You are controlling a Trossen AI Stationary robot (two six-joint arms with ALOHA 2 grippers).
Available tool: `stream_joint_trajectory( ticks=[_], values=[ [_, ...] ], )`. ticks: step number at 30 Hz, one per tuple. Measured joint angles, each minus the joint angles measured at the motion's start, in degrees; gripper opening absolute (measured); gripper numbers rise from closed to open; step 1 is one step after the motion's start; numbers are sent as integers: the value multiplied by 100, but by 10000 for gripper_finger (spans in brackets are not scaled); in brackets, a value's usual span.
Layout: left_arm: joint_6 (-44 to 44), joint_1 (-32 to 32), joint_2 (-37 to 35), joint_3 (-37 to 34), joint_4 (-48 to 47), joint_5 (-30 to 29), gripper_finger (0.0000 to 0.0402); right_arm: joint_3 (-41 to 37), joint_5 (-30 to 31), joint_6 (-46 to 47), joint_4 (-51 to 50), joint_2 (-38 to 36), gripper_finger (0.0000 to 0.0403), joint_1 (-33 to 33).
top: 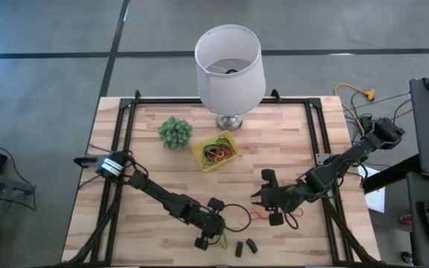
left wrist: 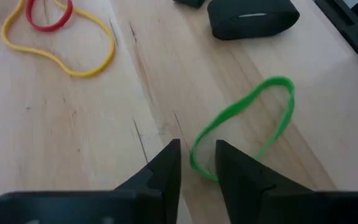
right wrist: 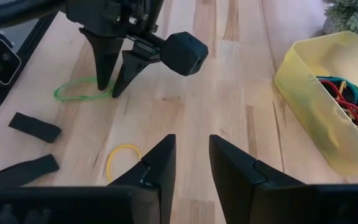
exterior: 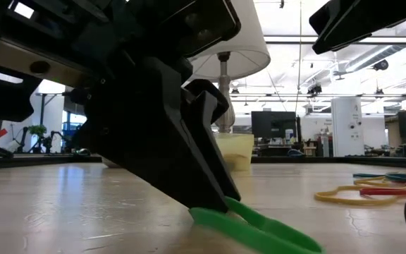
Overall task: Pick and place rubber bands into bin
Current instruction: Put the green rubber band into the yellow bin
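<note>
Rubber bands are found in two places: a tangle of red, green and orange ones (top: 220,152) is gathered inside the yellow bin (top: 204,159), and a few are left loose on the desk (top: 147,149). The bin is set just off the desk's centre towards 12 o'clock, with a white lamp (top: 229,65) at its 12 o'clock and a fuzzy green ball plant (top: 175,132) at its 9 o'clock.

A green band (left wrist: 244,124) is lain flat on the wood near 6 o'clock, and the left pincer (left wrist: 197,165) is lowered onto it, tips touching the desk. Its fingers are kept narrowly apart, one strand of the band passing between them; the band is not lifted. In the left wrist view a yellow band (left wrist: 61,43) and a red band (left wrist: 48,14) are seen further off, touching each other. Two small dark stubby pieces (top: 246,246) are placed just beside the left pincer, nearer the desk's 6 o'clock edge.

The right pincer (right wrist: 190,158) is held above the desk towards 4 o'clock, fingers a small gap apart and gripping nothing. A small yellow band (right wrist: 123,157) is seen on the wood just beside it.
</note>
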Motion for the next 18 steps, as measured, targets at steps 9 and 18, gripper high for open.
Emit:
stream_joint_trajectory(
  ticks=[9, 18],
  values=[
    [42, 20, -8, 76, -264, -55, 6, 0, 2, -2, 4, -2, 79, 0],
    [374, 33, -569, 84, -743, -707, 0, 0, 2, -2, -14, -4, 72, 0]
  ],
)
